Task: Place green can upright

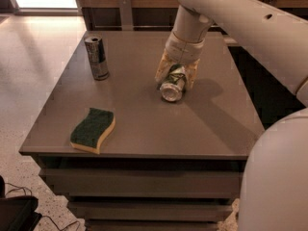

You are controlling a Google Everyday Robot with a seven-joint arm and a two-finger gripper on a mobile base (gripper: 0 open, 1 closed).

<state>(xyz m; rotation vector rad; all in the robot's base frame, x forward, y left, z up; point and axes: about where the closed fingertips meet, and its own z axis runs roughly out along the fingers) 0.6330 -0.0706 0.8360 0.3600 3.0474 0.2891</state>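
Observation:
The green can [173, 84] lies on its side near the middle of the grey table [144, 124], its shiny silver end facing the front. My gripper [175, 77] comes down from above onto it. The two yellowish fingers [162, 71] are closing in towards the can's left and right sides, not yet shut on it. The can still rests on the table top. The arm runs up and to the right out of view.
A taller slim blue-and-silver can [96, 57] stands upright at the table's back left. A green and yellow sponge [93, 130] lies near the front left edge. A dark wooden cabinet [125, 8] runs behind the table. My base [279, 177] fills the lower right.

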